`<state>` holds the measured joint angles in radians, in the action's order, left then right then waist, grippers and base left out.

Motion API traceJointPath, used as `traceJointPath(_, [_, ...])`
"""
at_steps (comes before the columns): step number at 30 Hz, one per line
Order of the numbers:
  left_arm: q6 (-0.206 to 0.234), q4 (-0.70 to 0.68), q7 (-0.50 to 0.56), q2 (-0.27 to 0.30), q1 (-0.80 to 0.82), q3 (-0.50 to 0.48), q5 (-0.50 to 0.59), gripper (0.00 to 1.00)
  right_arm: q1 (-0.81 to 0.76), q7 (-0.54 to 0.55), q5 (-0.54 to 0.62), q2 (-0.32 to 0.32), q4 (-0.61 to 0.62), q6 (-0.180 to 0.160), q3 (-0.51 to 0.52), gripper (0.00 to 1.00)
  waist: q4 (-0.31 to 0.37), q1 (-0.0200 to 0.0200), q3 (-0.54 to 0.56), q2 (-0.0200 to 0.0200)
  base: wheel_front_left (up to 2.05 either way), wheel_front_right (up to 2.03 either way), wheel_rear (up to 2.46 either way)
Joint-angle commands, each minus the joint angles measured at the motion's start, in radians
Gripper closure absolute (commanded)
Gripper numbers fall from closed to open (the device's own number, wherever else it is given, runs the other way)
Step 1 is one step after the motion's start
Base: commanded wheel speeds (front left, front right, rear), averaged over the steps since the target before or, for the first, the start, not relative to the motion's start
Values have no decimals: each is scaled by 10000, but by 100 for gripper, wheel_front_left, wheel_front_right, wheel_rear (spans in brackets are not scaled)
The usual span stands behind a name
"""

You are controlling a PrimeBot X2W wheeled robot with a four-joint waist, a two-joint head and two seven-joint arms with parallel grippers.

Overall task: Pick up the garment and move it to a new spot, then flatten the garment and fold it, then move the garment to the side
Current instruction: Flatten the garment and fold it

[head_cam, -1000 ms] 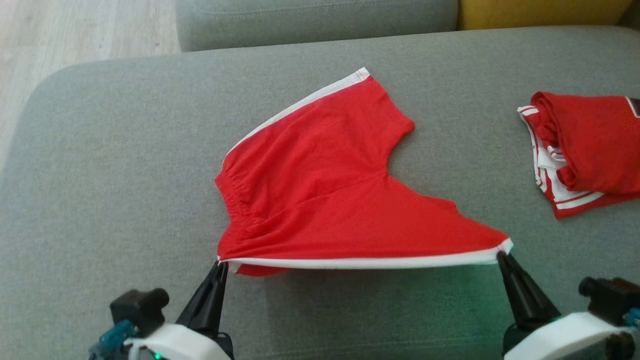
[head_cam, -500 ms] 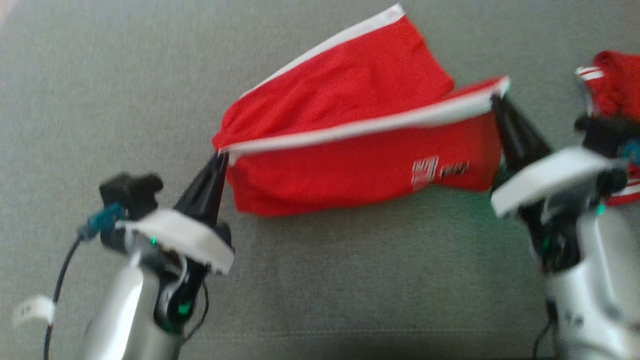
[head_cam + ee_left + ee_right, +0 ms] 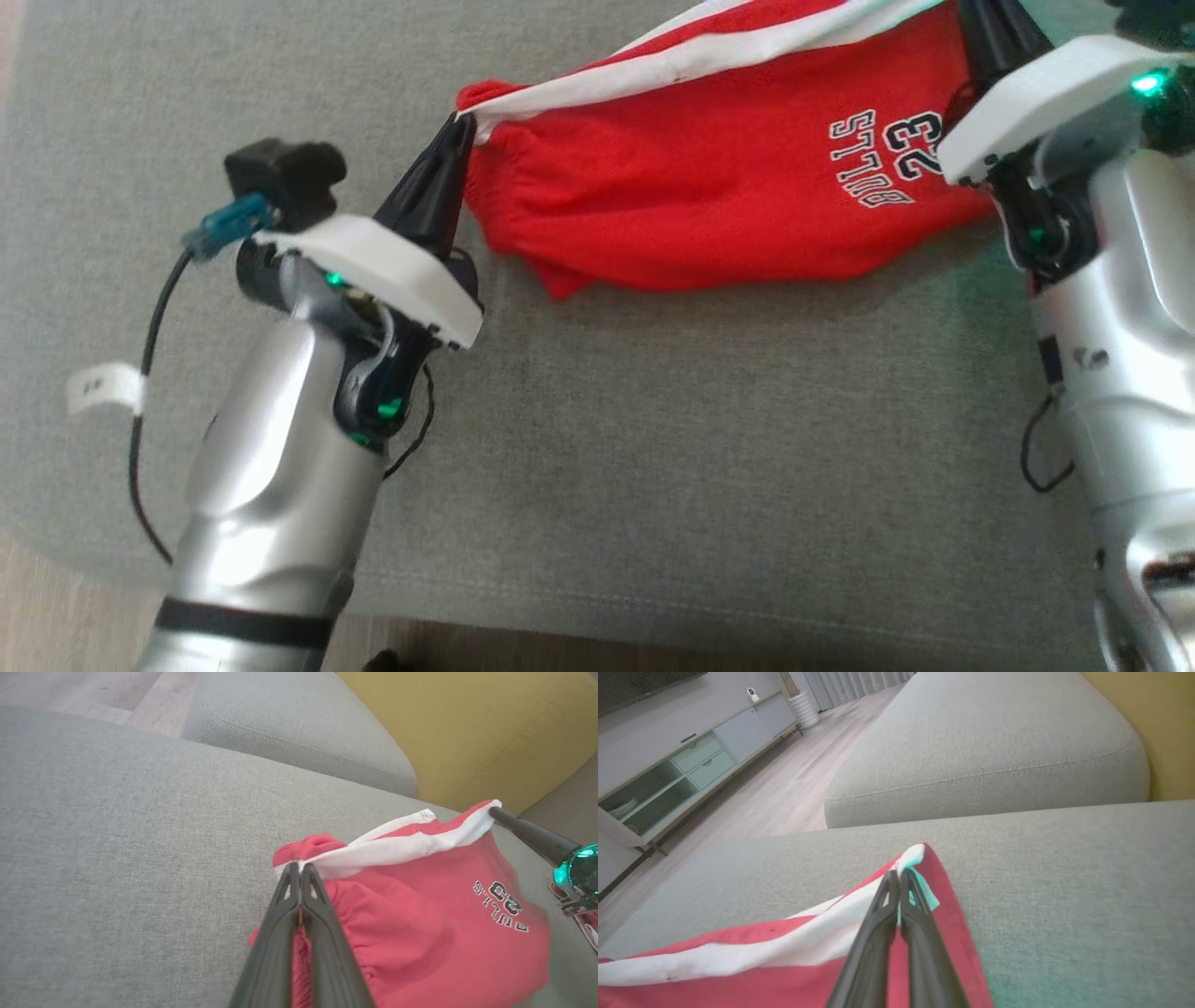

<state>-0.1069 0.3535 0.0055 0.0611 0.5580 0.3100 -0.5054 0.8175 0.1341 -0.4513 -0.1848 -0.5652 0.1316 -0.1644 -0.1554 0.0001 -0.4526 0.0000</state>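
Observation:
The garment (image 3: 709, 187) is a pair of red shorts with white side stripes and a "BULLS 23" print, lying on the grey sofa seat (image 3: 653, 420). Its near half is held low by the striped edge, print side up. My left gripper (image 3: 457, 126) is shut on the waistband end of that stripe; its own view shows the tips (image 3: 299, 868) pinching the white band above the red cloth (image 3: 420, 914). My right gripper (image 3: 976, 14) is shut on the stripe's other end, pinching the hem corner (image 3: 899, 875) of the shorts (image 3: 784, 961). The stripe runs taut between the two grippers.
The seat's front edge (image 3: 560, 616) runs along the bottom, with wooden floor below. Behind the seat stand a grey back cushion (image 3: 299, 732) and a yellow cushion (image 3: 467, 728). Another red-and-white cloth (image 3: 586, 924) lies to the right. A low cabinet (image 3: 668, 774) stands across the floor.
Both grippers have carried the near striped edge down and away over the shorts, turning that half over so the print shows. The head camera has tilted down toward the seat's front.

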Motion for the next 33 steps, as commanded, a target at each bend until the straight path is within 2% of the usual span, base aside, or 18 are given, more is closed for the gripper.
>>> traceJointPath(1, [-69,95,-141,115,548,-169,-111,100,448,-271,-101,6,-189,-9,-368,100,-195,-1,-182,0,0,0,0])
traceJointPath(6, [-141,1174,-492,1,1308,199,-335,100,1411,-956,-344,17,-1689,-9,-1011,100,-302,-1,-376,0,0,0,0])
traceJointPath(18, [-183,2676,-1368,-82,2134,577,-744,100,2742,-2144,-951,-78,-3801,-9,-1747,100,-485,-1,-662,0,0,0,0])
traceJointPath(19, [-186,2785,-1386,-84,2171,647,-745,87,2789,-2177,-989,-81,-3962,-9,-1816,80,-497,-1,-672,0,0,0,0])
traceJointPath(20, [-190,2879,-1409,-86,2202,705,-770,53,2824,-2241,-1022,-83,-4104,-9,-1875,47,-505,-1,-679,0,0,0,0])
traceJointPath(21, [-194,2952,-1451,-89,2229,768,-794,0,2841,-2308,-1049,-83,-4233,-9,-1945,2,-510,-1,-680,0,0,0,0])
traceJointPath(24, [-201,3079,-1552,-92,2235,915,-800,0,2839,-2571,-1026,-101,-4370,-9,-2165,0,-494,-1,-651,0,0,0,0])
traceJointPath(28, [-194,3109,-2019,-51,2007,1004,-781,0,2534,-3482,-926,-151,-4198,-9,-2649,0,-322,-1,-430,0,0,0,0])
traceJointPath(30, [-18,2950,-2306,75,1768,909,-657,0,2280,-3773,-718,-231,-3972,-9,-2833,0,-162,-1,-269,0,0,0,0])
traceJointPath(33, [477,2404,-2579,299,1290,631,-364,0,1807,-3937,-174,-384,-3505,-9,-2743,0,85,-1,-24,0,0,0,0])
